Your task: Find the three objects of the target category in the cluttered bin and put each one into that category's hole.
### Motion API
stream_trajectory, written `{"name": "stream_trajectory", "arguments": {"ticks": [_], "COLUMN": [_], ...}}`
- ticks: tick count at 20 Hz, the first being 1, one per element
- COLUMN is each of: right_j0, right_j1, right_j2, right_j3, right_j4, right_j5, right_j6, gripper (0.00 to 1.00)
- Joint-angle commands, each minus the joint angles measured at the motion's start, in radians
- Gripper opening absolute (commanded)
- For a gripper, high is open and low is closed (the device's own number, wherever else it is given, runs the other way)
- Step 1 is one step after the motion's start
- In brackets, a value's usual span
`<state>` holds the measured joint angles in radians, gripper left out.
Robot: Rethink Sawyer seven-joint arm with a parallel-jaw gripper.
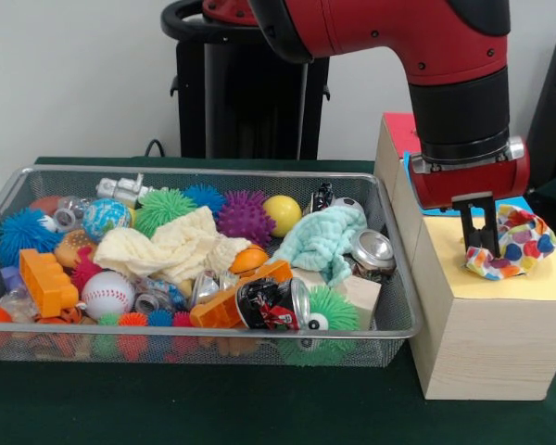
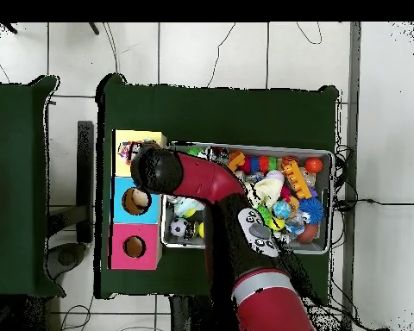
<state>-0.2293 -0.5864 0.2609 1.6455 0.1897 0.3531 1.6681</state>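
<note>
My gripper (image 1: 481, 248) hangs over the yellow top (image 1: 528, 283) of the nearest wooden box. It is shut on a confetti cloth (image 1: 519, 243), which bulges to the left of the fingers (image 1: 468, 227) and rests on the yellow top. The cloth also shows in the overhead view (image 2: 127, 153), beside the arm's end. The round hole in the yellow top is hidden by the cloth and the arm. The wire mesh bin (image 1: 389, 329) stands to the right, full of toys. No other confetti cloth shows in it.
A cream cloth (image 1: 171, 248) and a mint-green cloth (image 1: 322, 239) lie on top of the clutter, among spiky balls, cans, a baseball (image 1: 107, 294) and orange bricks. The blue-topped box's hole (image 2: 138, 200) and the red-topped box's hole (image 2: 134, 247) stand in line with the yellow box.
</note>
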Motion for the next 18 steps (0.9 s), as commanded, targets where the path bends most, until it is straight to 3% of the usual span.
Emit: {"name": "stream_trajectory", "arguments": {"ticks": [1, 9, 18], "right_j0": [-0.014, 0.003, -0.017], "right_j1": [0.05, 0.079, 0.073], "right_j2": [0.069, 0.058, 0.09], "right_j3": [0.083, 0.041, 0.072], "right_j4": [-0.038, -0.037, -0.031], "right_j5": [0.156, 0.163, 0.169], "right_j6": [0.042, 0.045, 0.033], "gripper": [0.0, 0.0, 0.0]}}
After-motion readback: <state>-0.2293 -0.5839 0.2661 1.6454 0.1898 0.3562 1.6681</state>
